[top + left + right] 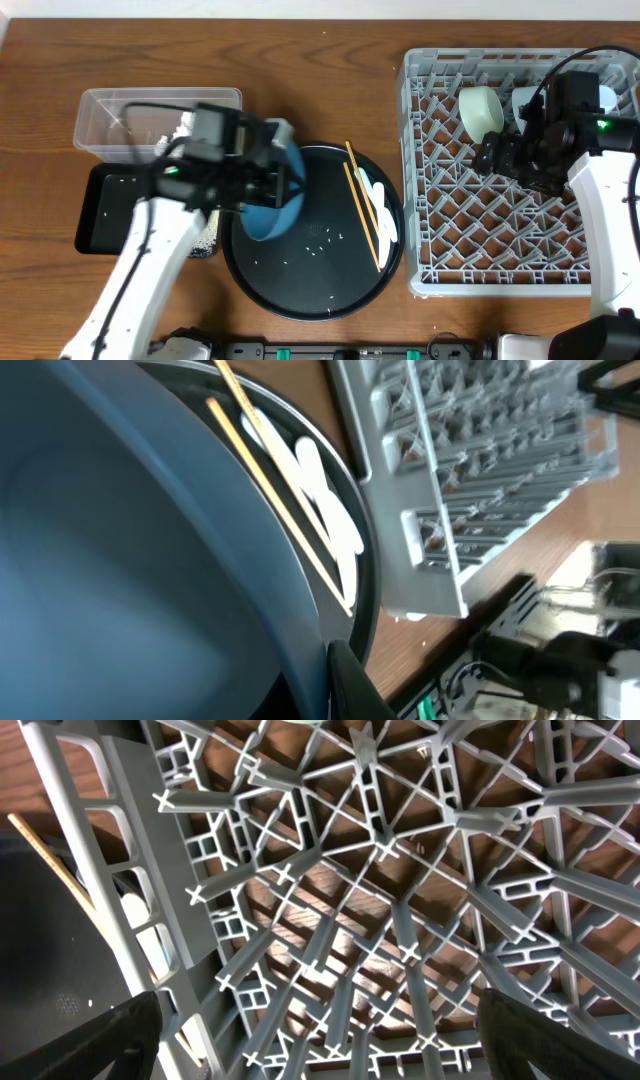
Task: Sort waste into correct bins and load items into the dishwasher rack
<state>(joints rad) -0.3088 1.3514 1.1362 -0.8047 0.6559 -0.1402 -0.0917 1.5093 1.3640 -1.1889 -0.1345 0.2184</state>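
Overhead, far left: clear tub (105,120) at the back, shallow black rectangular tray (95,215) right in front of it.
My left pincer (272,178): clamped on the rim of the big blue bowl (270,212), which I hold tilted over the round black tray (310,295).
Tray floor: rice grains (320,235) scattered; chopsticks (362,205) and white spoon (382,208) along its right side.
Dishwasher rack (500,270): just right of the tray, a pale cup (482,108) near its back edge.
My right pincer (497,155): spread wide above the rack's lattice, gripping nothing.
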